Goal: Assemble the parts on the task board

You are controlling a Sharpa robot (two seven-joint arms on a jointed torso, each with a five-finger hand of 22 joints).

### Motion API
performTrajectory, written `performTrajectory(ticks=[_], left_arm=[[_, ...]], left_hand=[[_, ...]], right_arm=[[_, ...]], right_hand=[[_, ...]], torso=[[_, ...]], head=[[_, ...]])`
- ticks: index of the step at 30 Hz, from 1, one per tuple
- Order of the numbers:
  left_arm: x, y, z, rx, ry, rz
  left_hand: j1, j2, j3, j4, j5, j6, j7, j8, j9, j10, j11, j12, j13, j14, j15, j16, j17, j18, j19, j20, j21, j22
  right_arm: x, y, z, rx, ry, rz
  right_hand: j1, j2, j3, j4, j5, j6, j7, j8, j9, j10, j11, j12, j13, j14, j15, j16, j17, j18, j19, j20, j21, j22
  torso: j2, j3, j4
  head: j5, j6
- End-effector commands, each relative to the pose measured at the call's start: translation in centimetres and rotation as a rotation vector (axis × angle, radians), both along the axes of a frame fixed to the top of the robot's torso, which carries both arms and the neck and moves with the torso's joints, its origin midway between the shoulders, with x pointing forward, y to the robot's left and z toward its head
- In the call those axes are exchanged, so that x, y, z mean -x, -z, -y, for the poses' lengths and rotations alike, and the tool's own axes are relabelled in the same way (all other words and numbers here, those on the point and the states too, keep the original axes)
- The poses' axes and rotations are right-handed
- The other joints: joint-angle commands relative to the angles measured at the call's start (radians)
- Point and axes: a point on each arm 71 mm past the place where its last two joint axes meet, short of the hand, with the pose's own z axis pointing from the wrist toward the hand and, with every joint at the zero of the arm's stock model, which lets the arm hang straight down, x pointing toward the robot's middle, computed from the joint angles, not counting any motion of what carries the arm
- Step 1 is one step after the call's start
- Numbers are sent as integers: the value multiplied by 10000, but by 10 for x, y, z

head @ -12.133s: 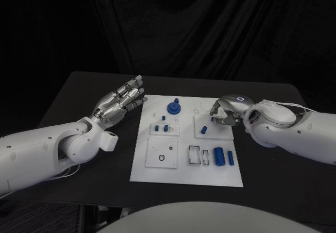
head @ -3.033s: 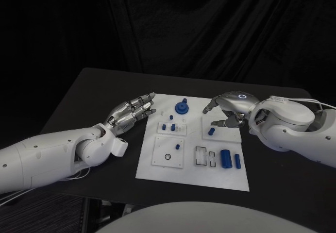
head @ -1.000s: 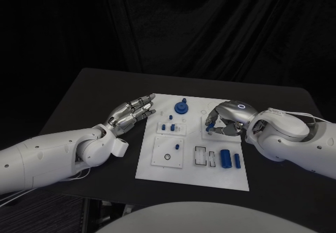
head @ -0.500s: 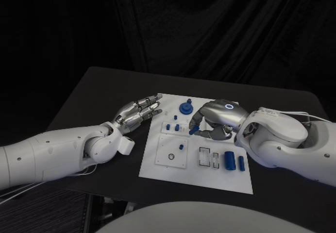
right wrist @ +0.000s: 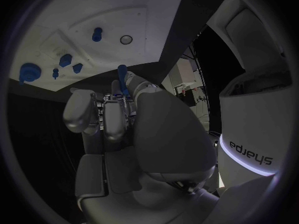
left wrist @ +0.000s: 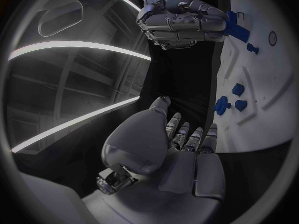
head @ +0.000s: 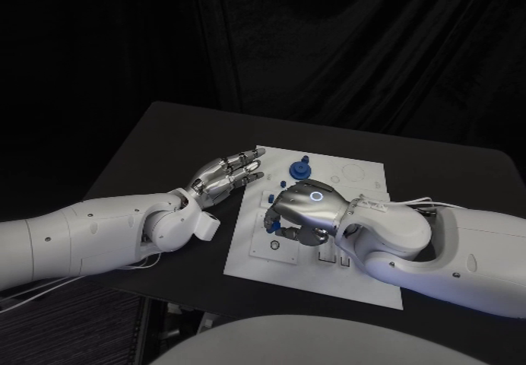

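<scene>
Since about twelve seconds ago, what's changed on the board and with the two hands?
The right hand picked a small blue peg off the board's right side and carried it leftward across the task board; it now holds the peg over the left-hand blocks. The camera shifted too. The left hand stayed open beside the board's left edge, and the blue knob part at the far end stayed put.

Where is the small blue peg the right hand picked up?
The blue peg is pinched in the right hand, held over the left half of the task board, across from the open left hand at the board's left edge.
</scene>
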Motion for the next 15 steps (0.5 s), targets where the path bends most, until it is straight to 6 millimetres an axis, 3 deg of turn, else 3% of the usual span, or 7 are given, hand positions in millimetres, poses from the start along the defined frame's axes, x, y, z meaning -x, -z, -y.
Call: performTrajectory(ticks=[1, 4, 7, 15], left_arm=[[1, -1, 2, 195, 95, 26], [1, -1, 3, 199, 107, 21], [0, -1, 3, 199, 115, 16], [1, 0, 4, 222, 150, 7]], left_hand=[[35, 61, 61, -7, 24, -31, 71, 40, 12, 7, 36, 63, 15, -19, 15, 25, 6, 122, -2, 33, -10, -11], [37, 66, 72, -10, 24, -36, 73, 38, 11, 5, 42, 65, 15, -19, 8, 26, 6, 121, -1, 32, -10, -8], [37, 66, 72, -10, 24, -36, 73, 38, 11, 5, 42, 65, 15, -19, 8, 26, 6, 121, -1, 32, -10, -8], [39, 75, 84, -11, 25, -52, 72, 35, 9, -2, 47, 58, 13, -21, 7, 25, 6, 121, -3, 31, -11, -14]], right_arm=[[3, 5, -3, 524, -467, 625], [4, 9, -4, 724, -484, 582], [5, 15, -4, 842, -478, 492], [7, 27, -2, 979, -380, 260]], right_hand=[[75, -4, 11, -67, -37, -79, 1, -32, -12, 210, -132, 12, 50, 30, -22, 60, 46, -173, -58, -4, 52, 1423], [88, -5, 17, -82, -43, -79, -1, -38, -8, 227, -136, 10, 55, 30, -25, 58, 43, -167, -68, -6, 22, 1416], [89, -6, 17, -84, -47, -79, -1, -40, -7, 233, -136, 9, 57, 29, -26, 55, 39, -166, -69, -6, 17, 1415], [73, -17, 8, -92, -84, -75, 1, -58, 5, 280, -140, 4, 75, 21, -30, 29, 6, -163, -76, -9, 7, 1412]], torso=[[8, 12, 6], [18, -18, 64], [34, -6, 16], [24, -31, 39]], head=[[-5, -1], [-41, -1], [18, -1], [2, -1]])
